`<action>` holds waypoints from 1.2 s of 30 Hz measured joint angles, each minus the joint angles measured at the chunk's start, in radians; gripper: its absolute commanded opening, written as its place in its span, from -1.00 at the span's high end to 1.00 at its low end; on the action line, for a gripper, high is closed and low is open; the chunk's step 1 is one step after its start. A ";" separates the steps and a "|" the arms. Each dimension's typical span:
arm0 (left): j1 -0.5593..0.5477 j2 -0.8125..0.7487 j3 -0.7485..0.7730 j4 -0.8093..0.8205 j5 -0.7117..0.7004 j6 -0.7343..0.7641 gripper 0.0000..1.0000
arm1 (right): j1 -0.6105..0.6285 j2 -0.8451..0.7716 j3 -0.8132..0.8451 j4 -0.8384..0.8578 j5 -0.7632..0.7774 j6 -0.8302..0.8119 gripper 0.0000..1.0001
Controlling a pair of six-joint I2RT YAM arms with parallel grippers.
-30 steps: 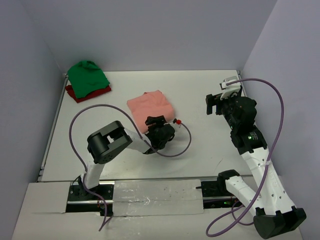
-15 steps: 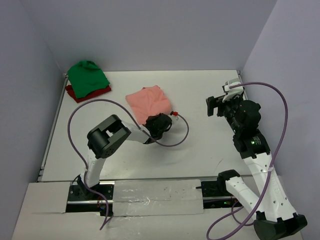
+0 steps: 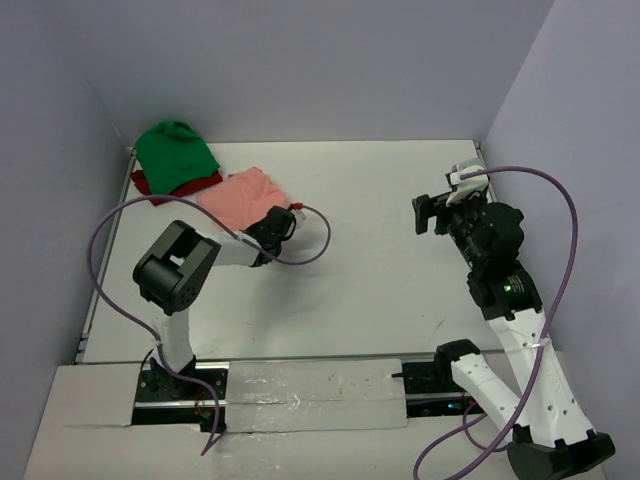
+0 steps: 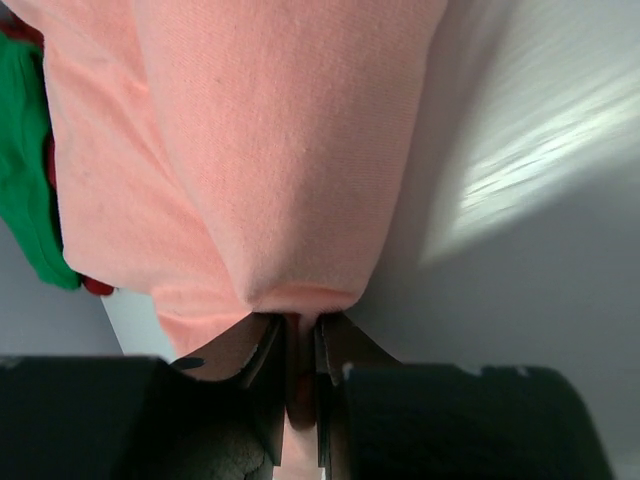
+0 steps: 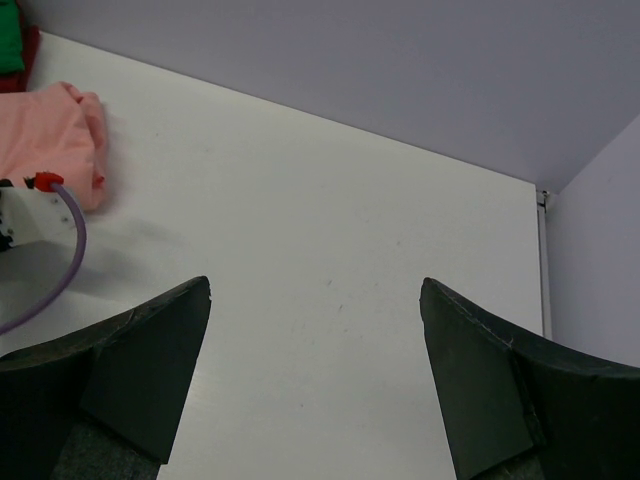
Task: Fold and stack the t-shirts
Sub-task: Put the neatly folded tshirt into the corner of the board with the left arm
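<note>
Here the soft salmon-pink folded t-shirt lies on the white table at its far left part, with its far edge touching the pile of the bright green cloth shirt on the dark red one. The left gripper is clenched on the near edge of the pink cloth. The right gripper hangs over the right side with its jaws spread wide and holding nothing.

White matte table, boxed on three sides by plain pale lavender walls: back wall, left wall, right wall. Near edge: white board with a glossy strip. Diffuse light; soft glare patch on the tabletop.
</note>
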 measured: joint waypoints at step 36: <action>0.316 -0.302 -0.202 -0.238 0.087 0.009 0.56 | -0.001 -0.048 0.004 -0.006 0.000 0.000 -0.83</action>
